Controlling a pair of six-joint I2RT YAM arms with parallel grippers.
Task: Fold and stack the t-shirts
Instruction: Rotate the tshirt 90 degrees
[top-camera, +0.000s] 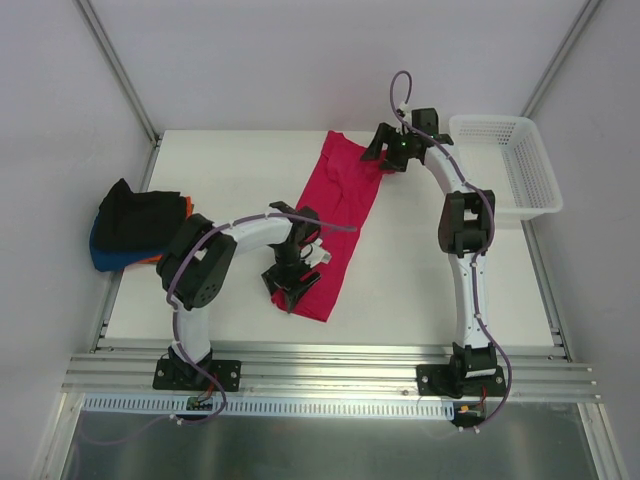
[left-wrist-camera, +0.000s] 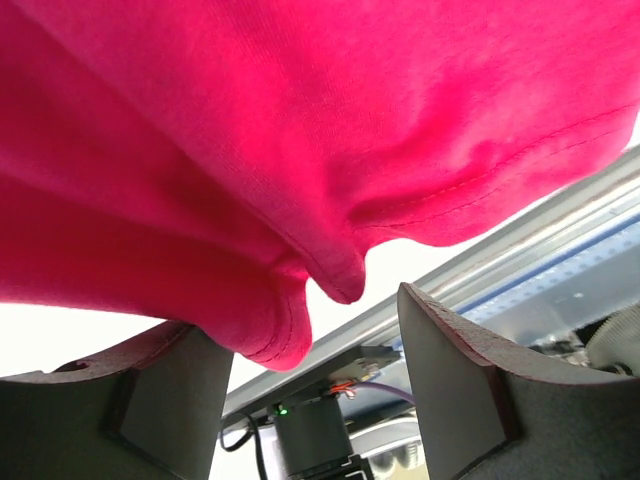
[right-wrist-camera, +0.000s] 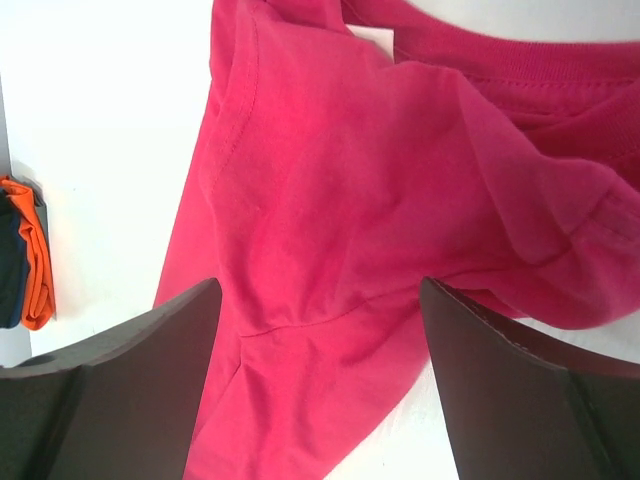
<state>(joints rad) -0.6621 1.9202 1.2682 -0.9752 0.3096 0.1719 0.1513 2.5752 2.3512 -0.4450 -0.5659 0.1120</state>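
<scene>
A crimson-pink t-shirt (top-camera: 340, 190) lies folded into a long narrow strip down the middle of the table. My left gripper (top-camera: 290, 297) is at its near end, jaws open. In the left wrist view the shirt's hem (left-wrist-camera: 300, 120) sags onto the left finger (left-wrist-camera: 170, 390) and into the gap between the fingers. My right gripper (top-camera: 383, 155) hovers open over the far end. In the right wrist view the collar and sleeve part of the shirt (right-wrist-camera: 330, 180) lies rumpled below my right gripper (right-wrist-camera: 320, 285). A stack of black, blue and orange t-shirts (top-camera: 130, 222) sits at the table's left edge.
A white mesh basket (top-camera: 510, 165) stands at the back right corner. The orange edge of the stack (right-wrist-camera: 35, 265) shows at the left of the right wrist view. Metal rails (top-camera: 330, 375) run along the near table edge, with frame posts at the back corners.
</scene>
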